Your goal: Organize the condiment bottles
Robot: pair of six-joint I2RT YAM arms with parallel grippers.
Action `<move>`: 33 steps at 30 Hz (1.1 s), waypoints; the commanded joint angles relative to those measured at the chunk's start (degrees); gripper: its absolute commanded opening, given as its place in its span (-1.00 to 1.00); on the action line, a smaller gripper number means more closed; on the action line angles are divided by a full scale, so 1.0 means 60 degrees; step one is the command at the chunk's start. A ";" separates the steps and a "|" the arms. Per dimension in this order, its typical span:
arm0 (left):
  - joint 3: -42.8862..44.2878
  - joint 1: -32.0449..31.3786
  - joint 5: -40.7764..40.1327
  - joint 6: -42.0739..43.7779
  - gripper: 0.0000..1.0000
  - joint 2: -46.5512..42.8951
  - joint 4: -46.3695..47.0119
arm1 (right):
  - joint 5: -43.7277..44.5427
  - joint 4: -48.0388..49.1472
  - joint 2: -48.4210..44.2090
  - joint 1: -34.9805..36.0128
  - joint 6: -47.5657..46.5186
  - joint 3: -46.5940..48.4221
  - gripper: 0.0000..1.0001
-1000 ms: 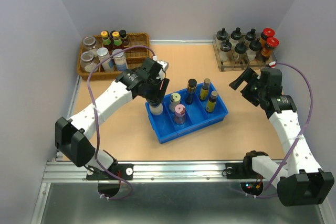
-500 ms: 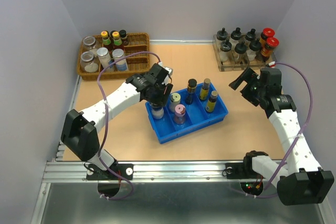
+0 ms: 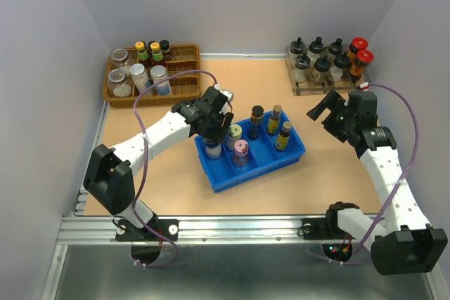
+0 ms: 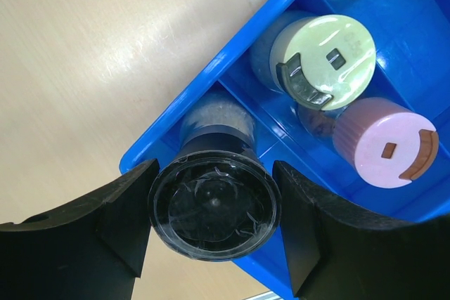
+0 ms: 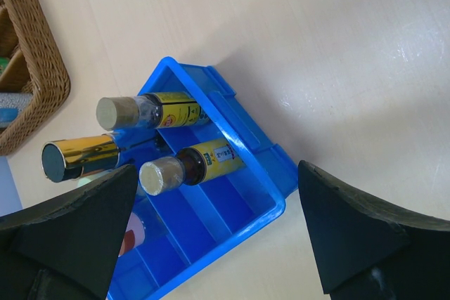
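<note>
The blue tray sits mid-table. Three slim amber bottles stand in its far right part and also show in the right wrist view. The pale green-lidded jar and the pink-lidded jar stand in the middle section. My left gripper is shut on a third squat jar, whose lid looks dark. It holds the jar upright in the tray's left end compartment. My right gripper is open and empty, above the table to the right of the tray.
A wicker basket with several other jars and bottles stands at the back left. A clear rack with black-knobbed cruets and red-capped jars stands at the back right. The tray's rim lies just beside the held jar.
My left gripper has moved down with the jar in the tray's left end compartment. The right arm has not moved.
</note>
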 commanded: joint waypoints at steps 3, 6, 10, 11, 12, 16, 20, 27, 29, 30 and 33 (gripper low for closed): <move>-0.0051 -0.0053 -0.0237 -0.0091 0.42 -0.0301 0.0271 | 0.0181 0.0274 -0.0083 0.0033 -0.0038 -0.0099 1.00; 0.0051 -0.0052 -0.0252 -0.0091 0.59 -0.0345 0.0227 | 0.0181 0.0274 -0.0112 0.0033 -0.0038 -0.0085 1.00; 0.0315 -0.0052 -0.0252 -0.0121 0.86 -0.0462 0.0110 | 0.0181 0.0274 -0.0127 0.0048 -0.0038 -0.0056 1.00; 0.0359 -0.0052 -0.0252 -0.0121 0.91 -0.0506 0.0095 | 0.0181 0.0274 -0.0127 0.0033 -0.0038 -0.0056 1.00; 0.0388 -0.0067 -0.0266 -0.0121 0.97 -0.0535 0.0080 | 0.0181 0.0274 -0.0127 0.0033 -0.0038 -0.0041 1.00; 0.0666 -0.0067 -0.0383 -0.0208 0.97 -0.0696 -0.0066 | 0.0181 0.0274 -0.0113 0.0033 -0.0038 0.0003 1.00; 0.1222 -0.0052 -0.0457 -0.0282 0.97 -0.1193 -0.0184 | 0.0152 0.0274 -0.0156 0.0033 -0.0053 0.0047 1.00; 0.1941 -0.0052 -0.0341 -0.0063 0.97 -0.3095 0.0867 | 0.0415 0.0274 -0.0376 0.0033 -0.0111 -0.0113 1.00; 0.1927 -0.0067 -0.0397 -0.0091 0.97 -0.3522 0.1177 | 0.0503 0.0274 -0.0449 0.0033 -0.0140 -0.0274 1.00; 0.1927 -0.0053 -0.0442 -0.0120 0.97 -0.3712 0.1483 | 0.0620 0.0274 -0.0522 0.0033 -0.0126 -0.0391 1.00; 0.1999 -0.0052 -0.0471 -0.0033 0.97 -0.4532 0.1924 | 0.1027 0.0274 -0.0961 0.0033 0.0180 -0.1151 1.00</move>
